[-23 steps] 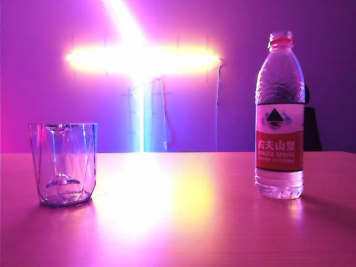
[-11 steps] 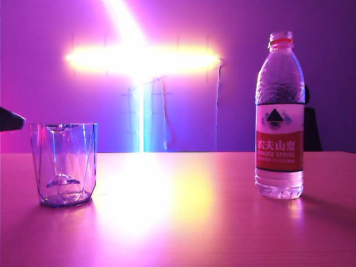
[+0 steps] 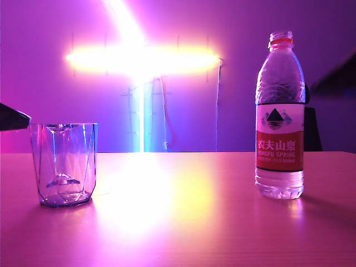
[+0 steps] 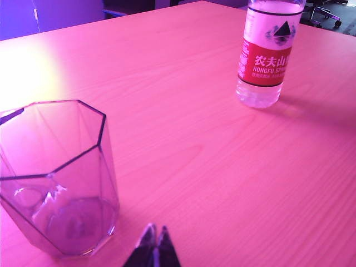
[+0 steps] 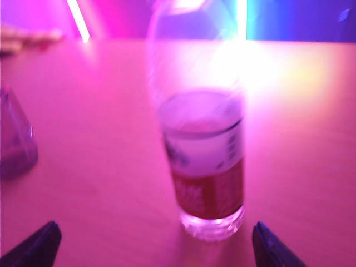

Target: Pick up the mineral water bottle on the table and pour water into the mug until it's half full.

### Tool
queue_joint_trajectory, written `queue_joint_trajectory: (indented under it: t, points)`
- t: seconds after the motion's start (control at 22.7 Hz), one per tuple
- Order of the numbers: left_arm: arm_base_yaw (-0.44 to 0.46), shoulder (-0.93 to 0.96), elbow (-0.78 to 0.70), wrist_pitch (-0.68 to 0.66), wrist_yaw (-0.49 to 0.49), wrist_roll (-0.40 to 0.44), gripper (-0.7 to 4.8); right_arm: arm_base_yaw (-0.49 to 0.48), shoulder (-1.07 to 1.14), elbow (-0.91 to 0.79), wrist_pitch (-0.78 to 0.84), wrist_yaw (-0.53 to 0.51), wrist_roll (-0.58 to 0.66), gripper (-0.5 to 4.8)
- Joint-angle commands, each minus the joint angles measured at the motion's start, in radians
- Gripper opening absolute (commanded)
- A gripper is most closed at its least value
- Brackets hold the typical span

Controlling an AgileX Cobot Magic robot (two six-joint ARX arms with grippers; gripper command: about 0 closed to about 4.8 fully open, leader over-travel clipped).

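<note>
Pink-purple light tints the whole scene. In the exterior view the mug (image 3: pixel 63 165) stands upright at lower left of the table (image 3: pixel 183 222), apparently empty. The mineral water bottle (image 3: pixel 280 117) stands upright at right, well apart from the mug, uncapped with its red neck ring showing, and the water (image 3: pixel 279 186) is visible through the clear base. A dark tip at the left edge, just above the mug's rim, is judged to be the left gripper (image 3: pixel 12 118); a dark blur at the upper right edge, to the right of the bottle, is probably the right arm.

In the left wrist view the left gripper (image 4: pixel 155 240) shows at bottom centre with its two tips pressed together, holding nothing, just beside the mug (image 4: pixel 55 178). The bottle (image 4: pixel 266 58) stands at upper right.

The right wrist view is blurred. The right gripper (image 5: pixel 156 242) has its fingertips (image 5: pixel 39 240) spread wide at the two lower corners, with the bottle (image 5: pixel 203 161) centred ahead between them, not yet touched.

Judgement: the step in hand is the approach to grasp. The right gripper should advance level, keep the bottle centred, and close on the label band gently, since the open neck could spill if the thin plastic is squeezed.
</note>
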Motion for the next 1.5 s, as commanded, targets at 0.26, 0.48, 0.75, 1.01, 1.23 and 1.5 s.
queue_joint_trajectory:
  t: [0.26,0.48,0.75,1.01,1.23,1.5]
  points:
    - [0.000,-0.001,0.002,0.004,0.001,-0.003,-0.02,-0.026,0.502,-0.026,0.634,0.064,-0.053,4.79]
    - [0.000,-0.001,0.002,0.004,0.001,-0.003,-0.02,-0.047,0.912,-0.016,1.046,0.015,-0.053,4.79]
    - [0.000,-0.002,0.002,0.005,0.001,-0.003,-0.02,-0.047,1.348,0.093,1.402,0.021,-0.036,4.79]
    - [0.000,-0.002,0.002,0.004,0.000,-0.003,-0.02,-0.047,1.429,0.165,1.392,0.061,-0.036,4.79]
    - [0.000,-0.055,0.002,0.002,0.001,-0.003,-0.02,-0.047,1.429,0.167,1.389,0.063,-0.036,2.39]
    - [0.019,-0.077,0.002,0.002,0.002,-0.003,-0.02,-0.045,1.388,0.176,1.397,0.006,-0.045,2.37]
